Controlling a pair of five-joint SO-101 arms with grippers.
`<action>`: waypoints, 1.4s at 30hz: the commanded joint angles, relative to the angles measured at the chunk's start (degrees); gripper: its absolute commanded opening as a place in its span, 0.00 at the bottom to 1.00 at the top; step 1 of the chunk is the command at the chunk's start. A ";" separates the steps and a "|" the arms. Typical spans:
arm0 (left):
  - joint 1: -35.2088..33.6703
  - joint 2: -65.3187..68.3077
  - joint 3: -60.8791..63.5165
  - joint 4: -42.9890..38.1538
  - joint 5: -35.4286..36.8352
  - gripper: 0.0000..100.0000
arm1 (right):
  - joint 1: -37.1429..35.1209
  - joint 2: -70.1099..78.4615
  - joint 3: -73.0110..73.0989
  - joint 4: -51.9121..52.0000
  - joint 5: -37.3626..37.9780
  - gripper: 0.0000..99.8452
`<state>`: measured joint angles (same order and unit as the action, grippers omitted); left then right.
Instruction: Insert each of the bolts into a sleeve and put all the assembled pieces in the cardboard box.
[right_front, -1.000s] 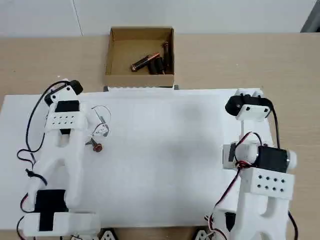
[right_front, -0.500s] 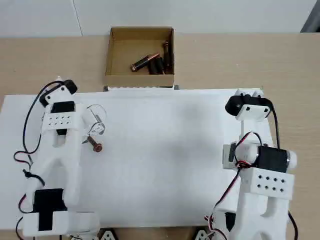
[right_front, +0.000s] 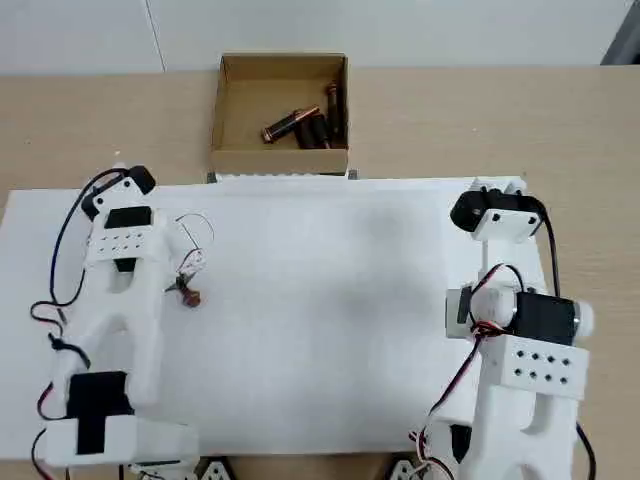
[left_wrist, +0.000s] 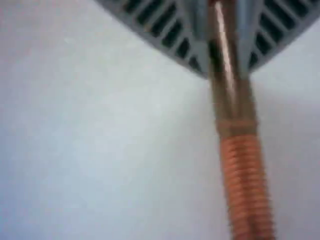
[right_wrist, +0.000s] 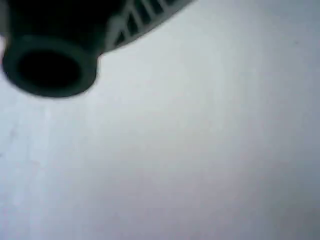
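1. The left gripper (left_wrist: 223, 60) is closed on a copper bolt (left_wrist: 241, 165). The ribbed grey pads (left_wrist: 172, 35) pinch the smooth shank, and the threaded end sticks out free. We judge the threads are left bare so they can go into a sleeve.
2. In the high view the bolt (right_front: 187, 291) sits low over the left side of the white sheet (right_front: 330, 300), just beside the left arm. We can't tell if it touches the sheet.
3. The right gripper (right_wrist: 75, 25) looks clamped on a black sleeve (right_wrist: 50, 67). One ribbed pad (right_wrist: 142, 17) shows against it, and the bore faces outward, hanging above the sheet. We judge it is held that way to present the hole to the bolt.
4. Bolt and sleeve are well apart, left side versus right side of the sheet. The arms must meet before any insertion.
5. The cardboard box (right_front: 280, 160) stands at the far edge, on the wooden table (right_front: 500, 120) just beyond the sheet. Several assembled pieces (right_front: 305, 125) lie inside toward its right wall, so part of the job looks done.
6. No brand, label or other writing is legible on the box, the parts or the arms.
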<state>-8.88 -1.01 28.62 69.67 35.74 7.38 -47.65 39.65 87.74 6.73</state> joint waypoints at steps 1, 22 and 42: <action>-0.53 3.08 -0.04 -0.18 -0.09 0.01 | 0.22 -0.84 -0.44 -0.92 -0.44 0.01; -0.53 7.12 -4.18 3.34 -0.09 0.01 | 0.31 -0.84 -0.44 -0.84 -0.26 0.01; 1.05 7.74 -16.75 14.42 0.00 0.13 | 0.22 -0.75 1.32 -3.38 -0.26 0.01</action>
<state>-8.35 6.99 13.76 83.65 35.74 7.38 -47.65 41.23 85.54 6.73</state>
